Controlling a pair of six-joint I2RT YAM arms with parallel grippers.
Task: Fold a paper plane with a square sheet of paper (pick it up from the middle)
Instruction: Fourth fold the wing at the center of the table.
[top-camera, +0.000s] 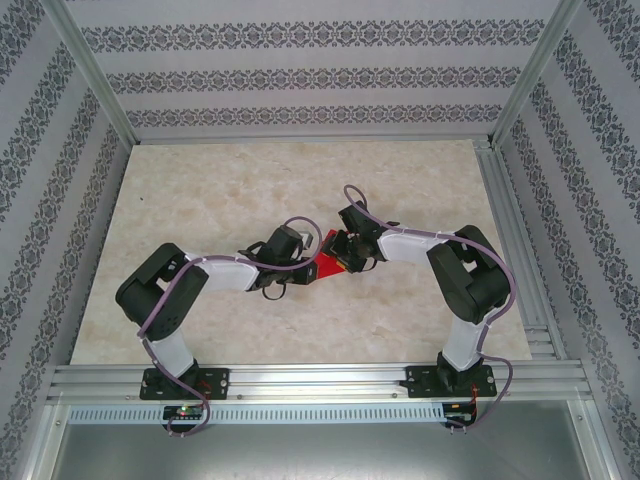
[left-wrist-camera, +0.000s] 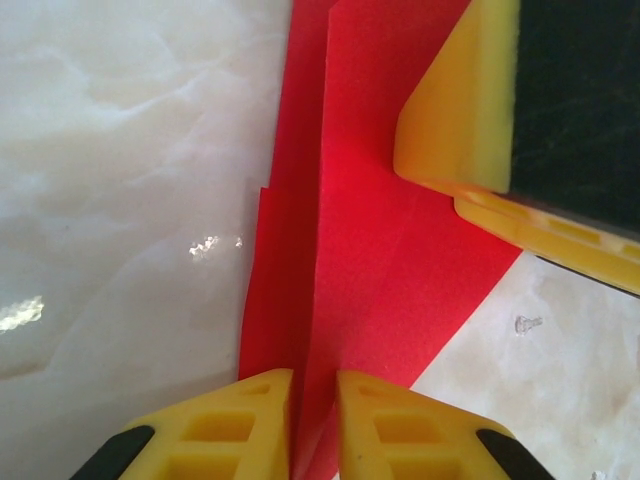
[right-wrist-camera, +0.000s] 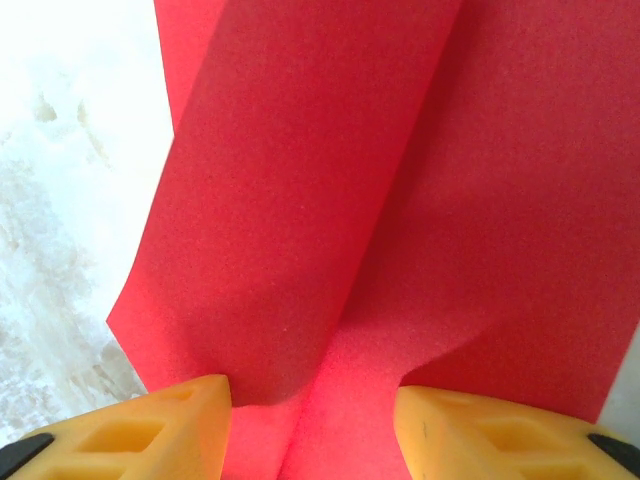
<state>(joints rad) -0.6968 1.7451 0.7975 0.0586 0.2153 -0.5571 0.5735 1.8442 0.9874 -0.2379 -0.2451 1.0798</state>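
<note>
Plane (top-camera: 326, 268), bright red, lying near the middle of the bench (top-camera: 210, 190), in the narrow space where my two arms meet from either side; from above, the wrists cover much of it and a red wedge shows between them. Left wrist view: left fingers (left-wrist-camera: 315, 425) drawn almost together at the bottom edge, not yet closed on a raised lengthwise crease of the plane between their yellow tips; the crease runs away from them up the picture, with a broad flat wing to its right and a narrower strip to its left, both lying on the pale marbled bench; the wing's edge slants off to bare bench at lower right. In the same view one right finger (left-wrist-camera: 455, 110) enters at upper right, its yellow tip set down on the flat wing, beside the crease and apart from the left fingers. Right wrist view: right fingers (right-wrist-camera: 312, 435) spread, one tip on each side of a soft ridge in the red paper, which fills the gap between them; the tips meet the sheet, but I cannot tell how hard they press; bench shows white along the left edge.
</note>
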